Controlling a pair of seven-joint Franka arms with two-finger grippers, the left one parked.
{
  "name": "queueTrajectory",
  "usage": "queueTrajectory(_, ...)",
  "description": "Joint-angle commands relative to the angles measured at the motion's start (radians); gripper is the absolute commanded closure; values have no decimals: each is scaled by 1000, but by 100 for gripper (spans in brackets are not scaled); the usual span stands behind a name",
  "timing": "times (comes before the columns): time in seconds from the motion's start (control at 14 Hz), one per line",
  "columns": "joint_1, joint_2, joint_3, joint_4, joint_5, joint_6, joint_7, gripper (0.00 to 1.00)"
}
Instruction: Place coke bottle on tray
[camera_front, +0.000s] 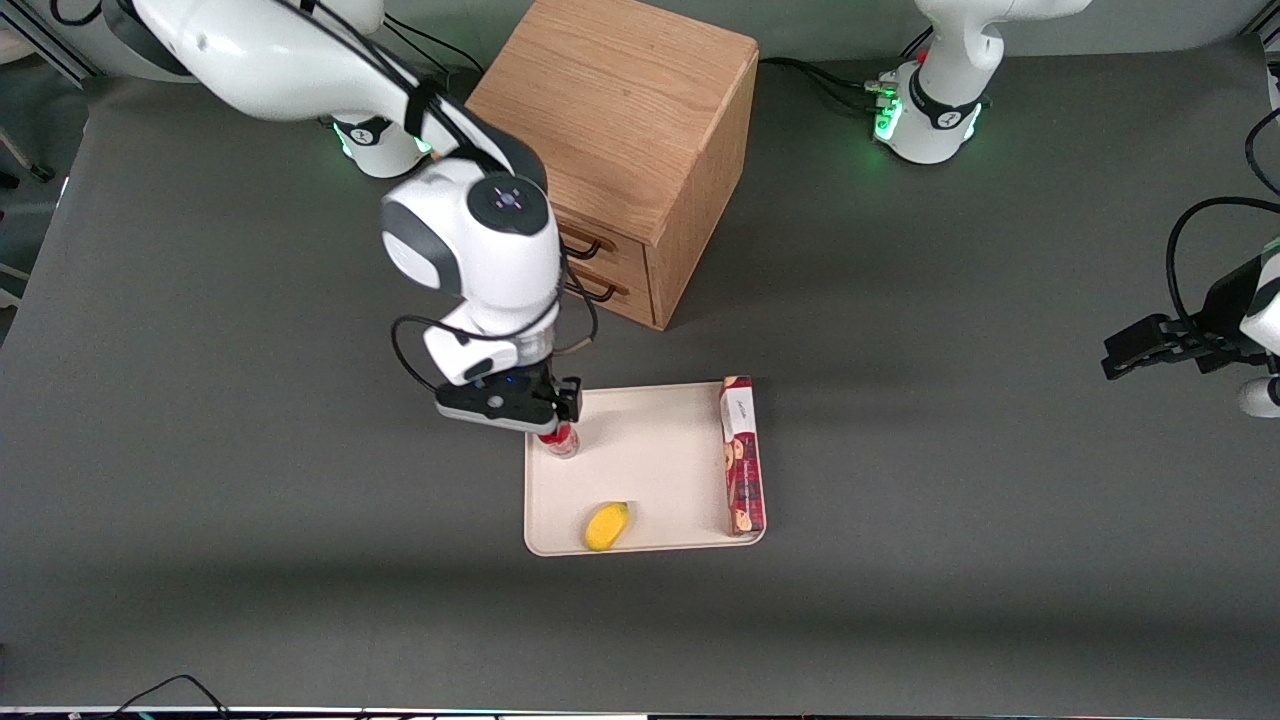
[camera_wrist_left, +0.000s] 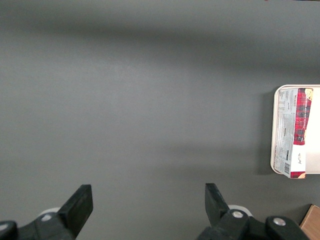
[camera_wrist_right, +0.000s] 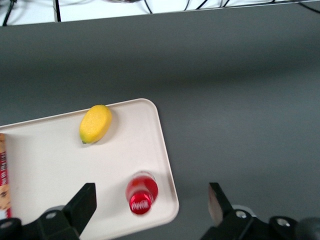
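The coke bottle (camera_front: 563, 441) stands upright on the cream-white tray (camera_front: 660, 450), in the tray corner toward the working arm's end and farther from the front camera. In the right wrist view I look down on the bottle's red cap (camera_wrist_right: 141, 195), close to the tray's rounded rim (camera_wrist_right: 167, 165). My gripper (camera_wrist_right: 151, 205) hovers directly above the bottle, open, with both fingers spread wide and apart from it. In the front view the gripper (camera_front: 553, 418) hides the bottle's top.
A yellow fruit (camera_front: 607, 526) lies on the tray near its front edge. A long red biscuit box (camera_front: 741, 455) lies along the tray's edge toward the parked arm. The wooden drawer cabinet (camera_front: 620, 150) stands farther back, close to the wrist.
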Motion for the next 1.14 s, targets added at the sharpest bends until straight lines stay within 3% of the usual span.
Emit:
queueTrajectory(0.0, -47, -200, -17, 55, 206, -215, -214, 0)
queueTrajectory(0.07, -61, -292, -61, 50, 298, -303, -303, 0)
queueTrajectory(0.21, -61, -474, -242, 14, 499, -417, -495, 0)
queueTrajectory(0.5, -61, -752, -515, -277, 667, -405, -766, 0)
queueTrajectory(0.64, -61, -803, -603, -406, 685, -316, -835, 0)
queueTrajectory(0.79, -61, -843, -626, -483, 717, -272, -872, 0)
queueTrajectory(1.07, -63, -808, -637, -401, 737, -319, -869, 0)
